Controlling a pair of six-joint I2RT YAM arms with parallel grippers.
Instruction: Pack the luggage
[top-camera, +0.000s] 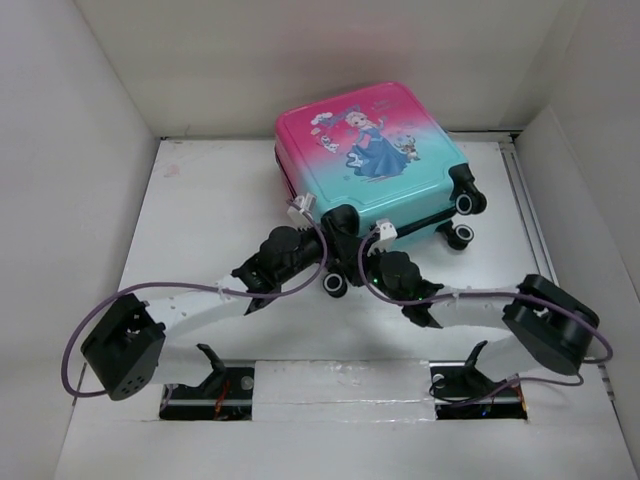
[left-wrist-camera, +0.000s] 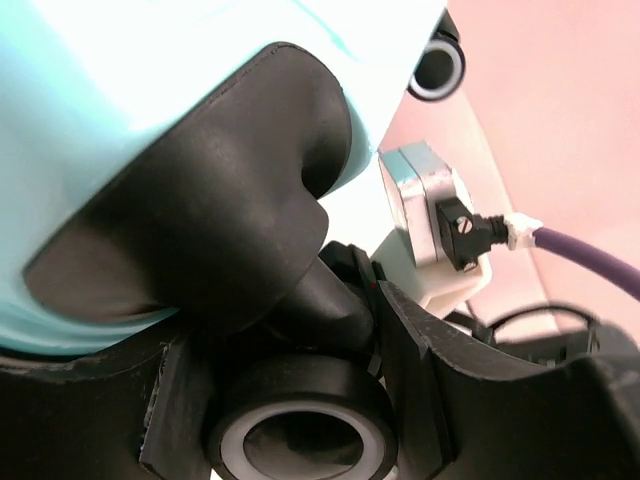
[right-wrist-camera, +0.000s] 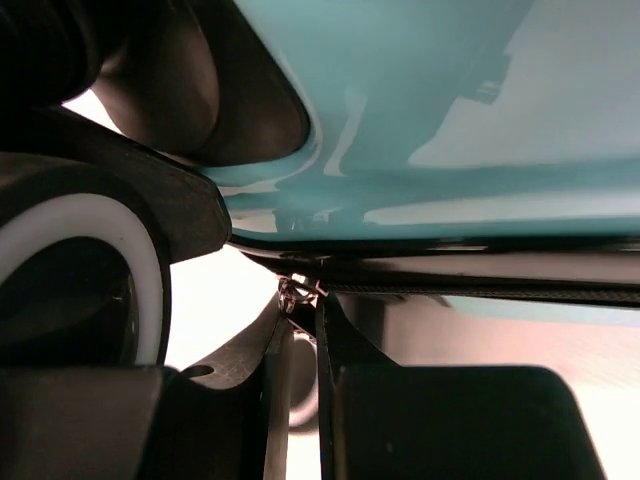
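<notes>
Top external gives us the white table (top-camera: 200, 230) with the luggage (top-camera: 375, 150) lying flat at its far middle, pink fading to teal, a princess printed on top. Only the left wrist shows the left gripper (left-wrist-camera: 290, 390) straddling a black wheel (left-wrist-camera: 290, 435); it is closed on the wheel. Only the right wrist shows the right gripper (right-wrist-camera: 300, 330) pinched on the zipper pull (right-wrist-camera: 293, 291).
</notes>
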